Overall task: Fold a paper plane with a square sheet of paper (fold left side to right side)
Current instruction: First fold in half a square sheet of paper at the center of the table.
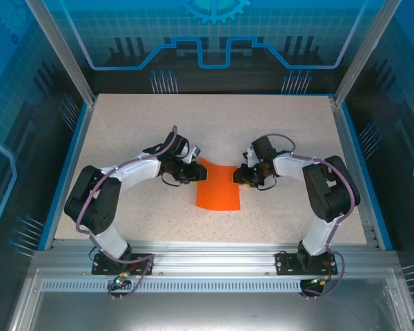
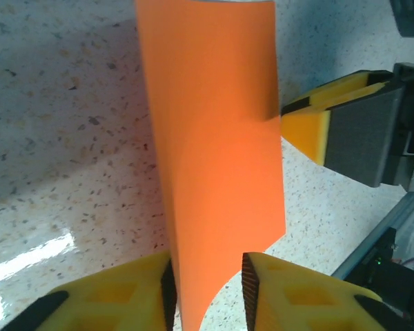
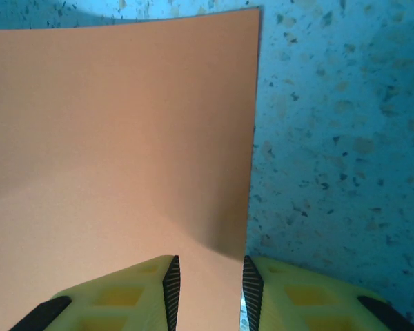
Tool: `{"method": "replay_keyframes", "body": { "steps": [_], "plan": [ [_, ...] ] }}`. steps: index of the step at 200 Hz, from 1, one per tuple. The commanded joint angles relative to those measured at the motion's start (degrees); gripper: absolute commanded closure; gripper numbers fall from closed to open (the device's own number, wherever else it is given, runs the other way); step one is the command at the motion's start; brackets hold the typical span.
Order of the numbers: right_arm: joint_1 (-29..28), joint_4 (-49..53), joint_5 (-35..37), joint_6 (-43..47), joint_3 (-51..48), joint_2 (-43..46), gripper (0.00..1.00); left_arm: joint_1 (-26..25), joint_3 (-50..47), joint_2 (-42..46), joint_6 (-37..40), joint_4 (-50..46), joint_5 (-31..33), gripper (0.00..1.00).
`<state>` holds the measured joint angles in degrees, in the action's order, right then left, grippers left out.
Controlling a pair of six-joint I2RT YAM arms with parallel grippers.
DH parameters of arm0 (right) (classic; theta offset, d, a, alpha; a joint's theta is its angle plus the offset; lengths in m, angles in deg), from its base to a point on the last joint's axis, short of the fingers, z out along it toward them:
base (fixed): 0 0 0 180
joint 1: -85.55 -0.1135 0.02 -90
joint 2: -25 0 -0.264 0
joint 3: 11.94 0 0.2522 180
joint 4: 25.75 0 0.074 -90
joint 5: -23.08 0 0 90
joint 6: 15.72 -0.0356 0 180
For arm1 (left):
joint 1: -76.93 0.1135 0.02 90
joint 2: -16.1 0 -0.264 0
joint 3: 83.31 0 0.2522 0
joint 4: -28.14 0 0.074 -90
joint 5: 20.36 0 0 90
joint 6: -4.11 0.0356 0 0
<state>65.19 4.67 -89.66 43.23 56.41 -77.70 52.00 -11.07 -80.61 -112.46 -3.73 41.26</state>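
Blue-lit enclosure, speckled beige table [image 1: 124,138] w/ blue rim. Square sheet of paper [image 1: 218,187], bright orange, sits mid-table, a bit toward the near edge. It's bowed, not lying flat. My left gripper [image 1: 195,170] is at the sheet's far-left corner, fingers spread, paper edge passing betw. them w/ a gap showing. Right gripper [image 1: 240,176] is at the sheet's right edge near the far corner. Fingers also apart, sheet edge betw. the pads, no pinch I can see.
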Motion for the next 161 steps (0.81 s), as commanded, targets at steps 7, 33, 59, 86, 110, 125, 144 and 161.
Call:
{"method": "replay_keyframes", "body": {
  "steps": [7, 33, 59, 86, 110, 125, 144, 161],
  "plan": [
    [-0.64, 2.10, 0.71, 0.98, 0.95, -2.17, 0.67, -0.38, 0.65, -1.33, -3.40, 4.08, -5.07, 0.59],
    [-0.65, 1.80, 0.59, 0.99, 0.55, -2.31, 0.67, -0.71, 0.49, -1.72, -5.48, 7.05, -7.49, 0.52],
    [-0.65, 1.60, 0.20, 1.09, 0.61, -2.42, 0.67, -1.47, 1.09, -2.62, -6.76, 8.77, -8.28, 0.46],
    [-0.56, 1.22, -0.08, 0.99, 0.52, -2.57, 0.67, -2.19, 1.44, -4.55, -8.40, 11.83, -9.59, 0.41],
    [0.03, -0.34, -1.47, 0.47, -0.33, -1.74, 0.65, -2.75, 2.10, -6.18, -9.11, 13.27, -9.83, 0.35],
    [0.83, -1.66, -2.87, 0.14, -1.11, -0.73, 0.63, -3.09, 2.52, -6.89, -9.67, 14.18, -9.94, 0.35],
    [2.52, -3.27, -4.87, -0.37, -2.18, 1.08, 0.60, -3.15, 3.10, -7.58, -9.97, 14.69, -9.96, 0.35],
    [4.07, -4.83, -7.29, -1.31, -3.25, 2.92, 0.57, -3.27, 3.46, -8.08, -10.32, 15.09, -9.94, 0.37]
  ]
}}
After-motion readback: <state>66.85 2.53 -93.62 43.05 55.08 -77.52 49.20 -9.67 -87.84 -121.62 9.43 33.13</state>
